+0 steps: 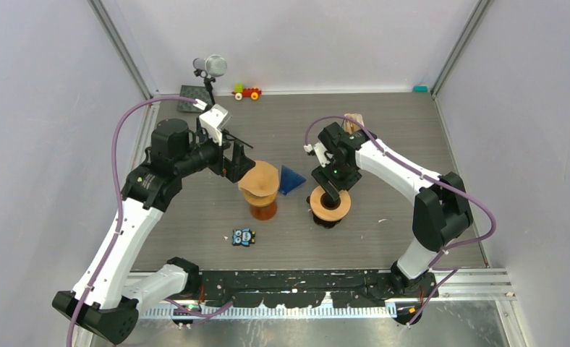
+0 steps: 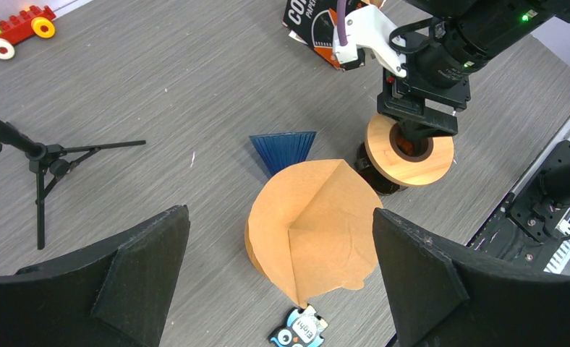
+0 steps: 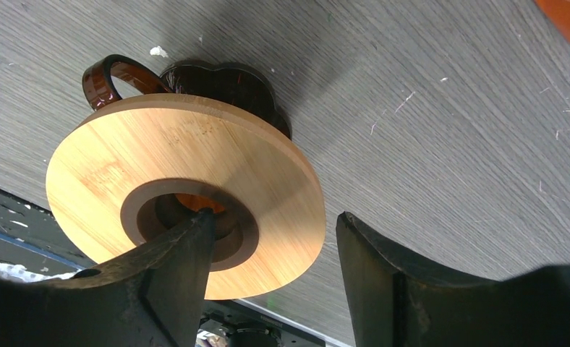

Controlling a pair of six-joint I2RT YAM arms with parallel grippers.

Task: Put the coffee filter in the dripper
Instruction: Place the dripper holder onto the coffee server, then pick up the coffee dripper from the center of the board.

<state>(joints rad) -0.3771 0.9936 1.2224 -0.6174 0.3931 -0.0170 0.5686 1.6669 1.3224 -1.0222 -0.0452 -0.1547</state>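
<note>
Coffee filter (image 2: 318, 238) perched on orange cup (image 1: 262, 210), just left of dripper (image 3: 123, 166). My left gripper (image 2: 281, 217) spread wide high to the left of filter, nearer arm. My right gripper (image 3: 273, 217) spread, one finger inside dripper's wooden ring.

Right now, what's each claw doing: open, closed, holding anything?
Left claw: open, holding nothing.
Right claw: open, straddling the rim of the round wooden dripper ring, not clamped on it.

Tan filter (image 2: 311, 224), pale bamboo ring (image 3: 188, 166)
</note>
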